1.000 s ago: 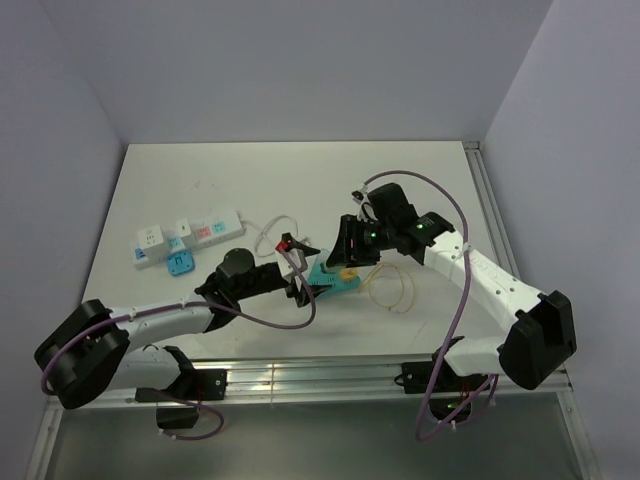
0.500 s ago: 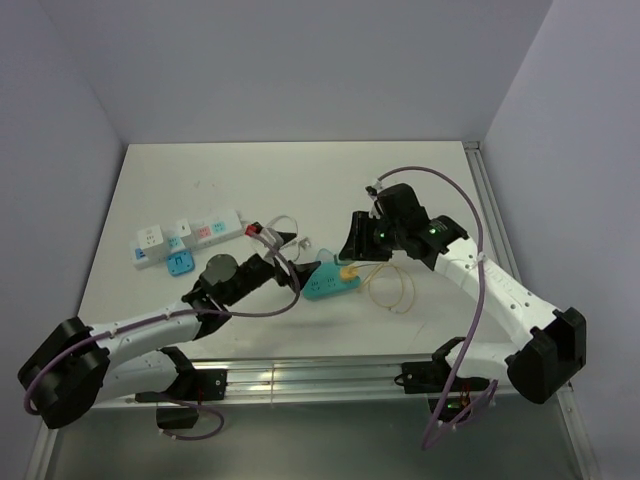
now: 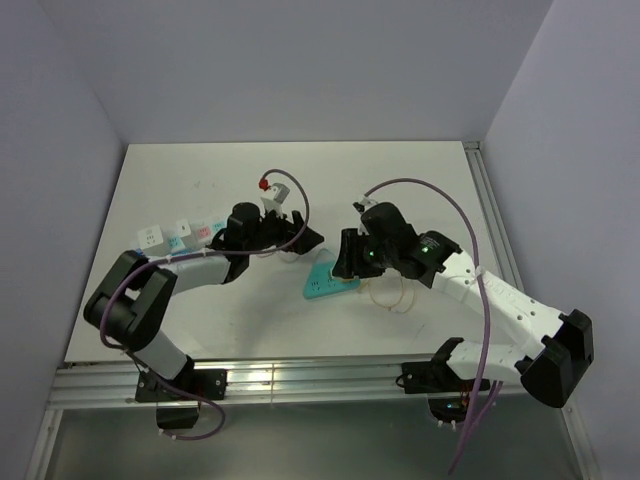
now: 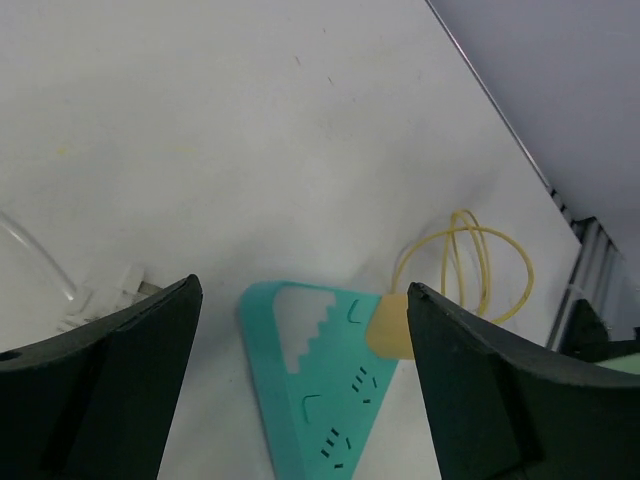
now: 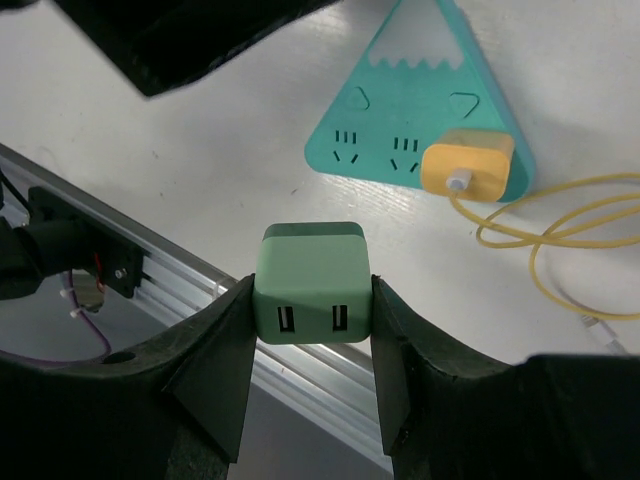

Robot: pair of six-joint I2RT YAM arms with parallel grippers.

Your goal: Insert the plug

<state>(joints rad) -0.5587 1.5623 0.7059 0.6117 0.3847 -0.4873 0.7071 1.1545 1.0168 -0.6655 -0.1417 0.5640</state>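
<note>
Yellow plug (image 5: 468,166) on teal socket (image 5: 412,88)

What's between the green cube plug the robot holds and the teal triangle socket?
Nothing but bare white table. The right wrist view shows that gap between the green cube-shaped plug and the teal triangular socket block.

white table (image 3: 200,170) bears teal socket (image 3: 322,283), white power strip (image 3: 152,238), yellow cable (image 3: 392,290).

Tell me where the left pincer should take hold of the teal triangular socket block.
Likely the white-capped tip of the teal block, from above, one finger on each sloping edge: it lies flat, and that end is clear of the sockets and the yellow plug.
</note>
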